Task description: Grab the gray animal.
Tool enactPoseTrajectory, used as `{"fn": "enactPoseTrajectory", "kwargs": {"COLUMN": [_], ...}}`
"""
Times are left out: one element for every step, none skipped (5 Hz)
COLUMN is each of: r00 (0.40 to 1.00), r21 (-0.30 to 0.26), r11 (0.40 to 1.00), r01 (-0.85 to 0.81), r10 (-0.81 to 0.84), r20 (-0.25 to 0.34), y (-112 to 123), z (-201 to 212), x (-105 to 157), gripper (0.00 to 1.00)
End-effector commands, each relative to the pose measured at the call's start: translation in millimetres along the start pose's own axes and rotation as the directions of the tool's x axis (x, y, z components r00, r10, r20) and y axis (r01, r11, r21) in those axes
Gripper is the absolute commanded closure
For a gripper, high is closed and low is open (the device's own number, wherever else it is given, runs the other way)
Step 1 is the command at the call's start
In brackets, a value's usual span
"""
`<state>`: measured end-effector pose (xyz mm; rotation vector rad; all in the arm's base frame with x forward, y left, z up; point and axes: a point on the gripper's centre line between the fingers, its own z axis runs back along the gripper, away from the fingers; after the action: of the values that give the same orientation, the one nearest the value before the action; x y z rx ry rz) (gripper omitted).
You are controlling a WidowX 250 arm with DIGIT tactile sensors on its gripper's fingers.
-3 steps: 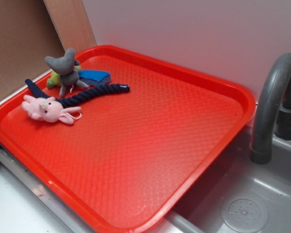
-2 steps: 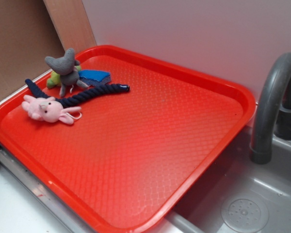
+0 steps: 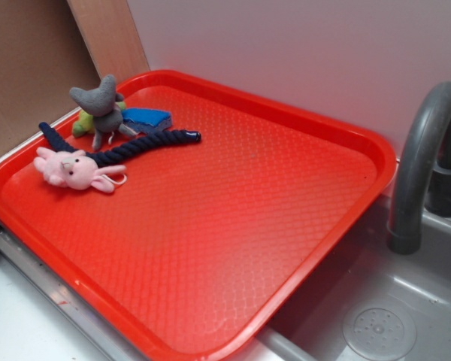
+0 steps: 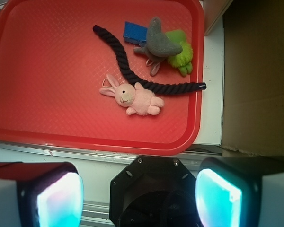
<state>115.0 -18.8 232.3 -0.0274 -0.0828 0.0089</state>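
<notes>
The gray animal (image 3: 100, 107) (image 4: 158, 44) lies at the far left corner of the red tray (image 3: 301, 248) (image 4: 47, 94), resting against a green toy (image 3: 83, 122) (image 4: 181, 56) and a blue block (image 3: 149, 117) (image 4: 134, 32). In the wrist view my gripper (image 4: 139, 194) hangs high over the tray's near edge, well short of the gray animal. Its two pads stand wide apart with nothing between them, so it is open. The exterior view does not show the gripper.
A dark navy rope (image 3: 135, 147) (image 4: 132, 73) curves beside the gray animal, and a pink plush bunny (image 3: 75, 171) (image 4: 135, 98) lies just in front of it. A gray faucet (image 3: 421, 150) and sink basin (image 3: 379, 327) sit to the right. Cardboard (image 3: 22, 68) stands behind the tray.
</notes>
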Motion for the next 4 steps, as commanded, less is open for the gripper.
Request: {"fn": "enactPoseTrajectory", "kwargs": {"r00": [0.975, 0.937, 0.867, 0.85], "r21": [0.082, 0.092, 0.119, 0.162], "r11": [0.976, 0.938, 0.865, 0.838], "r01": [0.204, 0.335, 0.487, 0.521], "r10": [-0.21, -0.342, -0.495, -0.527], "r20": [0.073, 0.072, 0.05, -0.009], "y": [17.5, 21.4, 23.0, 30.7], "z": [-25.8, -45.9, -65.3, -102.5], "x": [61.1, 81.2, 98.2, 127.3], "gripper": [0.0, 0.0, 0.0, 0.0]}}
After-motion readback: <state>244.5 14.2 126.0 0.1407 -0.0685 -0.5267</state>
